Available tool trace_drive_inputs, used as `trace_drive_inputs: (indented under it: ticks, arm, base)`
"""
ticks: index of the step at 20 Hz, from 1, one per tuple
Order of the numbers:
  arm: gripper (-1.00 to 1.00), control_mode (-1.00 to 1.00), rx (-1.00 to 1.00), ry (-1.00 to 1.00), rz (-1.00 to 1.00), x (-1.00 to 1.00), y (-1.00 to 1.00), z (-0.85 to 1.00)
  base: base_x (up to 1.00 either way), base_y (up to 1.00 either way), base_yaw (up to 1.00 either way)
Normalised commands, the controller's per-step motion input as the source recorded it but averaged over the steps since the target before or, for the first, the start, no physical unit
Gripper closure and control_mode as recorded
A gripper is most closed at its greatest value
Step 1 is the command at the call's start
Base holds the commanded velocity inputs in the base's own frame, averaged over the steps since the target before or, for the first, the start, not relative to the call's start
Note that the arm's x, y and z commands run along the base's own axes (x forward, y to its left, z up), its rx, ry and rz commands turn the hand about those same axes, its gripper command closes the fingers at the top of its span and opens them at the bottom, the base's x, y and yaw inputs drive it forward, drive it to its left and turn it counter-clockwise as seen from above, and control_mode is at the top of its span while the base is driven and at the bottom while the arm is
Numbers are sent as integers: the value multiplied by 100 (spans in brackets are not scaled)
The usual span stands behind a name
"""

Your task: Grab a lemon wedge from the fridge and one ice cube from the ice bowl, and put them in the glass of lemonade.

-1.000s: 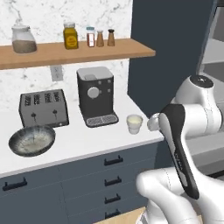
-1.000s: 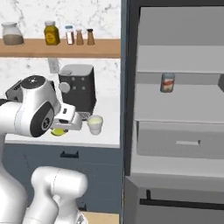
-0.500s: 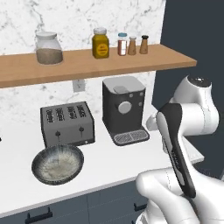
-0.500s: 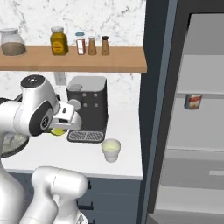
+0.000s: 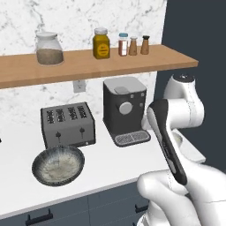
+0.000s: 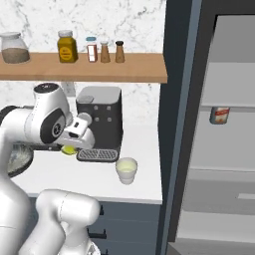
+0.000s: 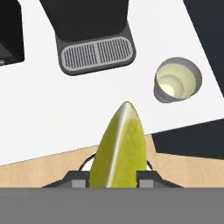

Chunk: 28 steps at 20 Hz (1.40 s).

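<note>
The yellow lemon wedge [image 7: 119, 148] stands upright between my fingers, with my gripper [image 7: 114, 178] shut on it. From the right base view the gripper [image 6: 69, 149] hangs above the counter, left of the coffee machine, with the lemon wedge [image 6: 68, 150] showing under it. The glass of lemonade [image 7: 177, 81] stands on the white counter to the upper right of the wedge, near the counter's end. In the right base view the glass of lemonade [image 6: 126, 170] is in front of the coffee machine. The ice bowl [image 5: 36, 173] sits in front of the toaster. The fridge [image 6: 177, 99] stands open at the right.
A black coffee machine [image 5: 123, 110] and a grey toaster [image 5: 67, 124] stand at the back of the counter [image 5: 110, 163]. A wooden shelf [image 5: 88, 62] above carries a jar and spice bottles. A can [image 6: 219, 115] sits on a fridge shelf.
The base has driven toward the counter, so the whole scene has shifted right and grown larger. The wedge stays in the gripper throughout.
</note>
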Motion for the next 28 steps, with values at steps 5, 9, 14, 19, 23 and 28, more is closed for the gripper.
trace_drive_inputs:
  ticks: [5,9,14,19,23,28]
  arm:
    - [100,-100,0,2,-21,100,-64,-75]
    - [100,-100,0,0,-4,92,-30,-58]
    - [100,-100,0,1,0,22,-46,-17]
    - [100,-100,0,3,-7,-2,-44,-28]
    - [100,-100,1,0,-13,3,-23,-38]
    - [100,-100,-1,0,-1,24,0,-10]
  base:
    - [0,0,0]
    - [0,0,0]
    - [0,0,0]
    - [0,0,0]
    - [0,0,0]
    - [0,0,0]
